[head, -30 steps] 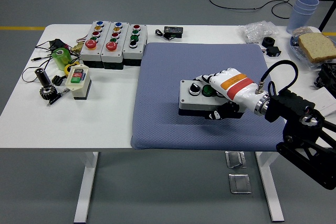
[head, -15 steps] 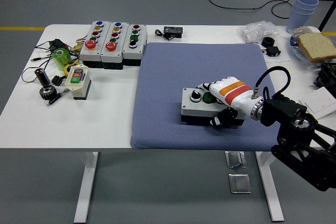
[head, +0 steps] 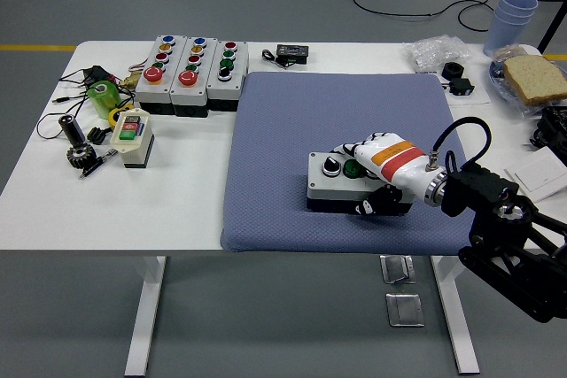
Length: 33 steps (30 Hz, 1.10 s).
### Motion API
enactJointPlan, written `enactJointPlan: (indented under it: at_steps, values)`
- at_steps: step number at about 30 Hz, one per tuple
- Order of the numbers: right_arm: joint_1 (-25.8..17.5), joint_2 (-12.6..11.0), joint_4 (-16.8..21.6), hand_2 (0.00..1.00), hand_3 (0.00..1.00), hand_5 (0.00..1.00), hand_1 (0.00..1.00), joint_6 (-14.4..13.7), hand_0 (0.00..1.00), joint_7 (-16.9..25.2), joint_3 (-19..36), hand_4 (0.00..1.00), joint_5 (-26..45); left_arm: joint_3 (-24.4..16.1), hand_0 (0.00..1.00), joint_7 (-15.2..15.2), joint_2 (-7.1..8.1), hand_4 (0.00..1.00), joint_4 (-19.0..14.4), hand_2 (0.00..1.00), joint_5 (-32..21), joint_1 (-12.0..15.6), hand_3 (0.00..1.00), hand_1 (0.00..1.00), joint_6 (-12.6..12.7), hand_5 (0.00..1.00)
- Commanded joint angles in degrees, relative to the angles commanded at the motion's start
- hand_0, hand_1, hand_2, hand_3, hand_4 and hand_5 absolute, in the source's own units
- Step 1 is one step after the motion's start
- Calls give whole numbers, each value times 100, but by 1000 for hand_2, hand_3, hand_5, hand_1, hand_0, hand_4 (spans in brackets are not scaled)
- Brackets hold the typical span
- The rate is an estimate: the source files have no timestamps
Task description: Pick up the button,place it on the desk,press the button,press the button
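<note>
The button box (head: 337, 181), a grey housing with a black selector knob and a green push-button on top, sits on the blue mat (head: 283, 130) toward its near right part, in the head view. The robot's right hand (head: 381, 165), in a white glove banded orange and red, is wrapped over the box's right end, its fingers (head: 350, 148) curled across the top beside the green button and the thumb tucked against the near side, now opening to release the housing. The box appears to rest flat on the mat, so the placing step looks close to done. To finish it well, the hand should let go without dragging the box, then lift clear before one fingertip comes straight down on a button. The left hand is out of sight. At the counter's (head: 53, 201) far left stand three more button boxes (head: 190, 66) and a small two-button unit (head: 131, 135). No lettering is legible anywhere.
</note>
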Motion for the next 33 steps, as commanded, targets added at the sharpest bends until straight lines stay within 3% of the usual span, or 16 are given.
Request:
enactJointPlan:
  at_steps: [2, 3, 8, 9, 18, 33]
  values:
    - [-8, 7, -4, 795, 814, 49, 716, 65, 827, -44, -1, 805, 16, 1, 655, 0, -2, 327, 0, 661, 16, -1, 561, 640, -4, 854]
    - [-15, 10, -2, 871, 935, 70, 771, 73, 876, -46, 3, 875, 18, 3, 654, -1, -4, 326, 0, 660, 19, -1, 559, 640, -4, 850]
    - [-30, -1, 9, 871, 935, 70, 771, 94, 876, 4, 9, 875, 94, 8, 654, -2, -6, 326, 0, 660, 20, 1, 559, 640, -4, 850]
    - [-32, -5, 13, 906, 986, 84, 796, 114, 902, 12, 8, 871, 127, 8, 654, -2, -5, 325, 0, 660, 19, 0, 558, 639, -4, 847]
    - [-68, -25, 209, 925, 995, 84, 806, 172, 908, 35, -14, 861, 576, -16, 653, 0, -12, 326, 0, 660, 50, 12, 558, 639, -9, 852]
    - [-57, 200, 298, 954, 998, 70, 827, 65, 925, -112, 60, 875, 710, -12, 651, 3, -19, 324, 0, 658, 91, 65, 557, 636, -20, 842]
